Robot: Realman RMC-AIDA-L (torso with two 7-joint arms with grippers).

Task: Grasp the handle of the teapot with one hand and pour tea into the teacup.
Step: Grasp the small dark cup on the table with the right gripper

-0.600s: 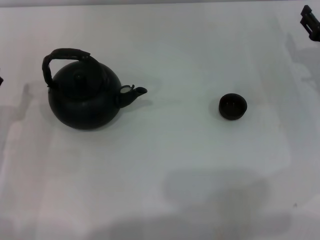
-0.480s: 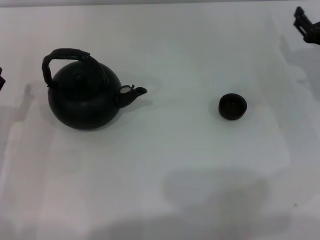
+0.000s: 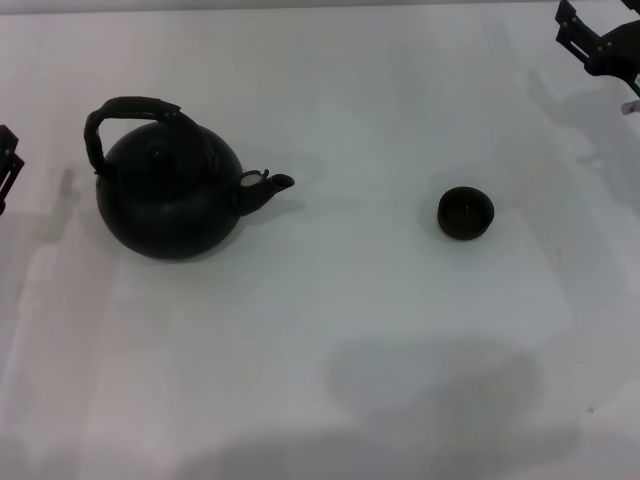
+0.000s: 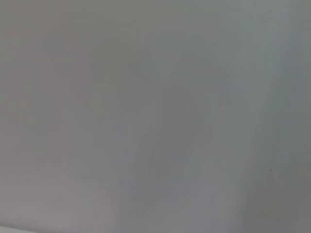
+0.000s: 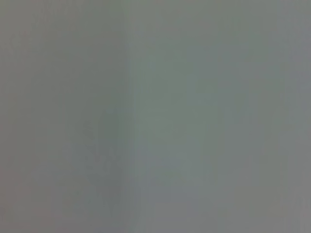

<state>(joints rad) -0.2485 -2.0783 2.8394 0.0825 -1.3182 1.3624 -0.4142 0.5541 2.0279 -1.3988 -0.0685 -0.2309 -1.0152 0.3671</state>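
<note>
— Two task things sit on the white tabletop (image 3: 330,300) in the head view: the teapot (image 3: 170,200) on the robot's left and the teacup (image 3: 465,213) on its right, well apart from each other.

— How does the teapot stand?

— Upright, a round matte black pot. Its short curved spout (image 3: 272,187) points toward the teacup. The handle (image 3: 125,112), a dark, rough-wrapped arch, curves over the top of the pot, leaning a little toward the far-left side. The small lid knob (image 3: 158,154) shows beneath it.

— And the teacup?

— Tiny, round, dark brown-black, with no handle, standing upright on the bare surface. Nothing touches it.

— Where are the arms?

— The left gripper (image 3: 8,165) only peeks in at the left edge of the head view, beside the teapot but clear of it. Nothing is on the handle. The right gripper (image 3: 600,45) is at the far-right corner, well away from the teacup and beyond it.

— Are their fingers apart or together?

— Apart, on the right gripper. I cannot tell for the left one. Only dark parts of each show at the frame edges, and for the left too little to judge how the fingers stand.

— Do the wrist views help?

— No. Both show only a plain pale grey surface, with no teapot, teacup or fingers in them.

— Anything else on the tabletop?

— Soft grey shadows, one broad patch near the robot's side and fainter ones under each arm.
</note>
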